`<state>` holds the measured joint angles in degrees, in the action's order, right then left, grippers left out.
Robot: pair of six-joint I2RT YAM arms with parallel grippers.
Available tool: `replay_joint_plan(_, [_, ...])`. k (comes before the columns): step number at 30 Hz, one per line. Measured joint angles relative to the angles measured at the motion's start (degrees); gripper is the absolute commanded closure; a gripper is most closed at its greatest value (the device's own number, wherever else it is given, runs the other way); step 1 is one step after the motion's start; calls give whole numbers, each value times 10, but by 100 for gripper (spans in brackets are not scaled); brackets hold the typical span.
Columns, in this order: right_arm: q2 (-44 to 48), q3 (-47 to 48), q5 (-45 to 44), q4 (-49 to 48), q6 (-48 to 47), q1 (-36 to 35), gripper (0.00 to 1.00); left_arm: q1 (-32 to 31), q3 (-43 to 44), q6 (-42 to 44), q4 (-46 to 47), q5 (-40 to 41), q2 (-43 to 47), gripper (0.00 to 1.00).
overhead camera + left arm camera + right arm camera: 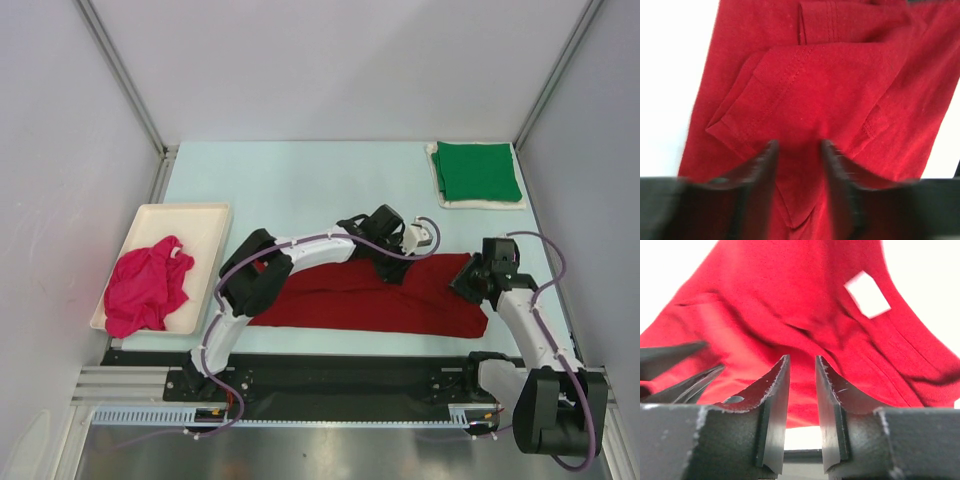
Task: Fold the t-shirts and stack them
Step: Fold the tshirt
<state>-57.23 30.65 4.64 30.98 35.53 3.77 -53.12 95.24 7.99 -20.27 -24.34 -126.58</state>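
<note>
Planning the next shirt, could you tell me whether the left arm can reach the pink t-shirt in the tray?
Probably yes: the pink t-shirt lies uncovered in the tray just left of the left arm, and nothing stands between them.

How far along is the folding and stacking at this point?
Done: the green shirt lies folded at the far right corner. In hand: the dark red shirt is a long folded strip near the arms, with the left tool and right tool over it, both parted; no grip is evident. Left: the pink shirt lies crumpled in the tray, and no shirt is stacked on another.
</note>
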Motion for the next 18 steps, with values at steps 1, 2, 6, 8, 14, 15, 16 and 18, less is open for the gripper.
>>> replay_joint_plan(1, [-2, 13, -1, -2, -11, -6, 68, 0, 0, -1, 0, -1, -2, 68])
replay_joint_plan(2, [-7, 26, 0, -7, -20, -11, 68, 0, 0, -3, 0, -2, -3, 76])
replay_joint_plan(6, [-84, 72, 6, -32, -56, -23, 68, -1, 0, -5, 0, -13, -3, 92])
replay_joint_plan(8, [-138, 88, 6, -42, -74, -28, 66, -1, -2, -5, 1, -17, -3, 92])
replay_joint_plan(14, [-211, 104, 9, -55, -117, -55, 64, -2, -18, -5, 5, -24, -3, 88])
replay_joint_plan(15, [-216, 105, 9, -59, -121, -58, 64, -2, -18, -5, 5, -25, -3, 88])
replay_joint_plan(16, [-219, 106, 9, -63, -123, -60, 63, -2, -18, -5, 5, -26, -3, 88])
replay_joint_plan(18, [-223, 107, 9, -67, -128, -63, 63, -2, -18, -5, 5, -27, -3, 88])
